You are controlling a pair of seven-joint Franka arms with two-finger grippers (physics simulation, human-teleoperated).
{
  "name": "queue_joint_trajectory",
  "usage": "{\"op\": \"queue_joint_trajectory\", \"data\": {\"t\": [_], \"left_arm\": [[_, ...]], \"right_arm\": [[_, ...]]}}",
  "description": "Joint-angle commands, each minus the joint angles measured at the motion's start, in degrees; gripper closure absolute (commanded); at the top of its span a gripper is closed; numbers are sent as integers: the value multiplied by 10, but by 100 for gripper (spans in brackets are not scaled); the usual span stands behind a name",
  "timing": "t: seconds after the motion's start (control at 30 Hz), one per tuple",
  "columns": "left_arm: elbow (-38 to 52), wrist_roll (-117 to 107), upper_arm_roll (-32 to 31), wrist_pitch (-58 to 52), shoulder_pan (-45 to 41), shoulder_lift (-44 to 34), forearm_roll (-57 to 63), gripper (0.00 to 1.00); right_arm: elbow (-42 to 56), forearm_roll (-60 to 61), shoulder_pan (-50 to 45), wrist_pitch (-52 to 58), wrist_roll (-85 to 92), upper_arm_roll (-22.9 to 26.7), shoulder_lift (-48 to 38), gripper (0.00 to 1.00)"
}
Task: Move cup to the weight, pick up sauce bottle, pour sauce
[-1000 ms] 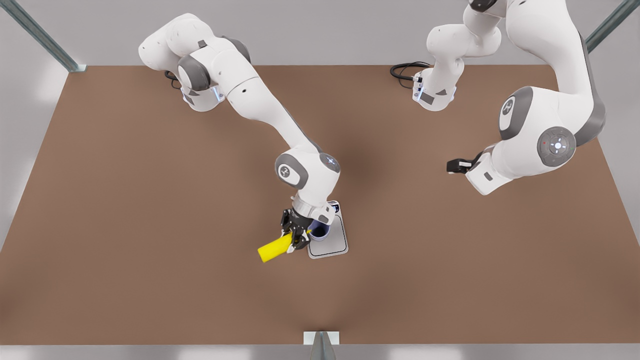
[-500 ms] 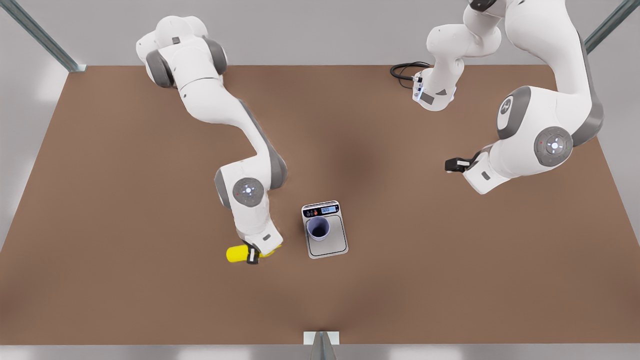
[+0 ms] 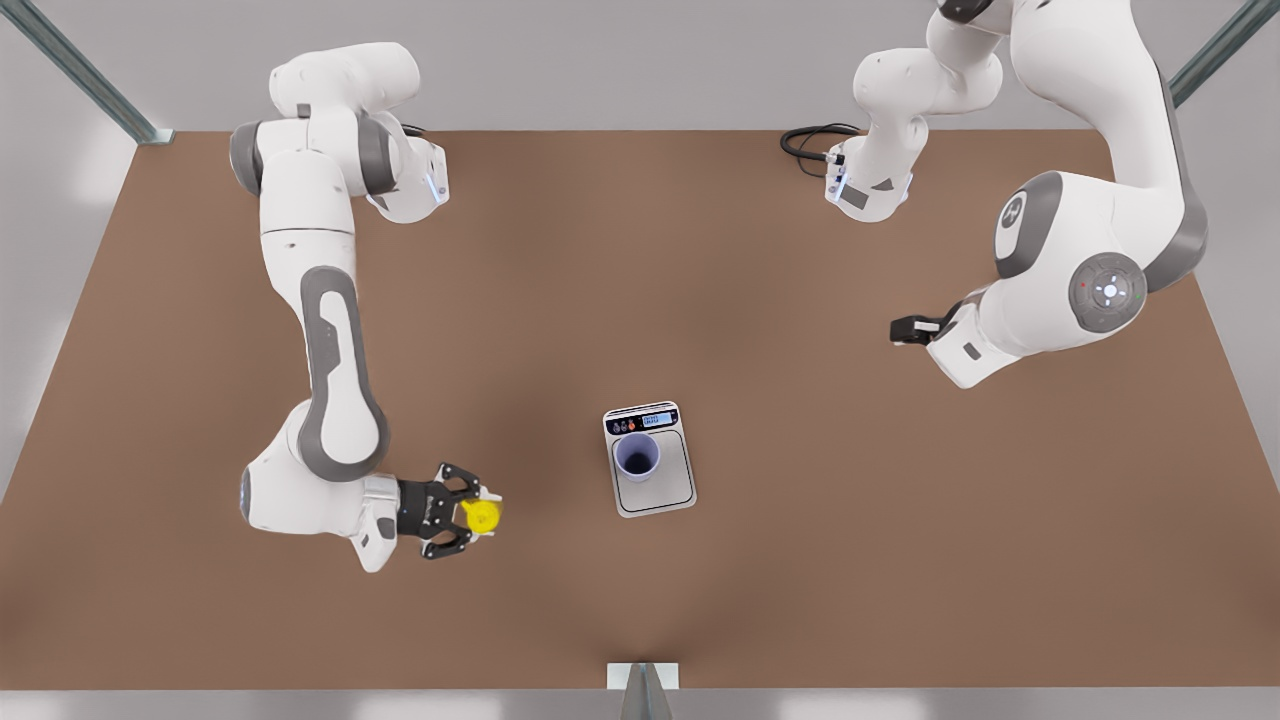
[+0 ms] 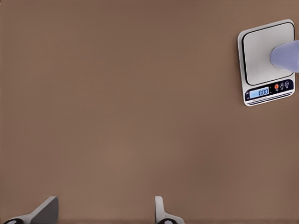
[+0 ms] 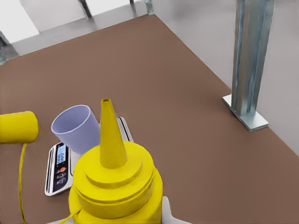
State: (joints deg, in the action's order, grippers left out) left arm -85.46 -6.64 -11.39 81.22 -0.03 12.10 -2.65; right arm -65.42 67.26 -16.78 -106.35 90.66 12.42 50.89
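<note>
Front view first: the cup [image 3: 637, 455] stands upright on the scale [image 3: 660, 492], on the platform's half nearest the display. The bottle [image 3: 484, 516] is well off to the front view's left of it, upright with its nozzle pointing straight up, pinched from both sides in the right hand [image 3: 470, 514]. I cannot tell whether its base rests on the counter [image 3: 800, 560] or hangs just above it.

From the right wrist view the nozzle rises just right of the cup's open mouth, so the cup lies ahead and to the left of the bottle, with bare counter between them. My guess is that any pour would need the bottle carried across to the cup and tipped nozzle-first over the rim.

The left hand [image 3: 905, 330] waits far off at the front view's right, its fingers [image 4: 46, 210] spread and holding nothing, so the right arm is much the nearer.
</note>
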Motion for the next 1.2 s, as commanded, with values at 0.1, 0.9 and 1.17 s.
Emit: {"op": "queue_joint_trajectory", "data": {"t": [0.1,0.9,1.17], "left_arm": [[-1,-2,1,-10,3,1,0,0],[-1,-2,1,-16,3,4,0,0],[-3,-3,1,-16,2,9,0,0]], "right_arm": [[-29,139,12,70,414,-8,9,44],[-81,118,4,24,537,1,37,44],[-138,118,-6,29,469,1,11,44]]}}
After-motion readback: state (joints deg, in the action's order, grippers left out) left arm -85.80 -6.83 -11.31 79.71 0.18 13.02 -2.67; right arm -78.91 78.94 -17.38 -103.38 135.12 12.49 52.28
